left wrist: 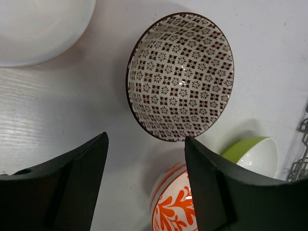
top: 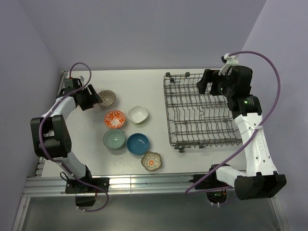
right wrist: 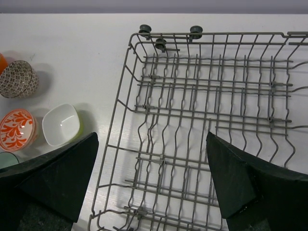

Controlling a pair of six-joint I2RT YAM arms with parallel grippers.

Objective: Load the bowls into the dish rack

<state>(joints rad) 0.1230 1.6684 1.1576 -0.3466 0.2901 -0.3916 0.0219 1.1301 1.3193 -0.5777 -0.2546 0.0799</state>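
Observation:
Seven bowls sit left of the dish rack (top: 202,111): grey patterned (top: 107,98), orange-white (top: 115,119), white squarish (top: 138,114), pale teal (top: 114,139), deep blue (top: 138,144), floral and plain orange with a white inside. My left gripper (top: 94,99) is beside the grey patterned bowl (left wrist: 180,77). In the left wrist view that gripper (left wrist: 146,139) is open, the bowl's near rim lies just past the fingertips, and nothing is between them. The orange-white bowl (left wrist: 175,207) shows below. My right gripper (top: 208,85) hovers open over the rack's far end (right wrist: 207,96), holding nothing.
The rack holds no bowls; its wheels (right wrist: 196,31) face the far table edge. The white squarish bowl (left wrist: 255,154) has a green underside. A pale rounded object (left wrist: 38,29) fills the left wrist view's top left corner. The left table edge (top: 61,96) is close to the left arm.

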